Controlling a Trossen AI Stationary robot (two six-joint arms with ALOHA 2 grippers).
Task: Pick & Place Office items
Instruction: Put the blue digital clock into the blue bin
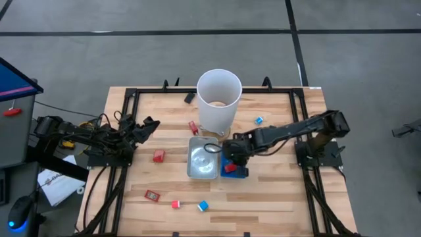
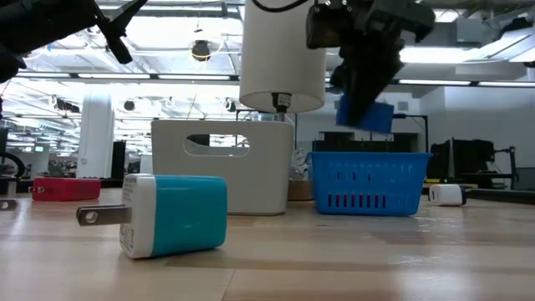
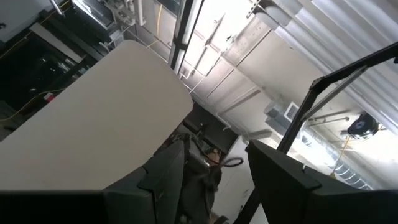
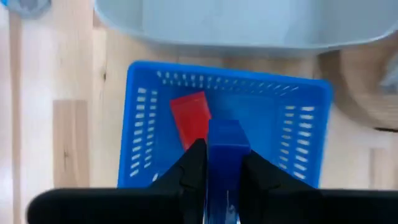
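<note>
- Wooden worktop (image 1: 276, 191) carries scattered office items.
- Right end effector (image 4: 216, 163) hangs over the blue tray (image 4: 143, 124) mid-worktop, pinching a blue block (image 4: 227, 146), apparently for dropping beside the red block (image 4: 191, 117).
- Left end effector (image 3: 214, 171), fingers spread, waits at the left edge.

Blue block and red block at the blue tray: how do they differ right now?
The blue block is clamped in the right pincer, above the blue tray; the red block lies loose inside that tray. The blue block looks thicker, the red one flatter. Both are small rectangular pieces.
</note>
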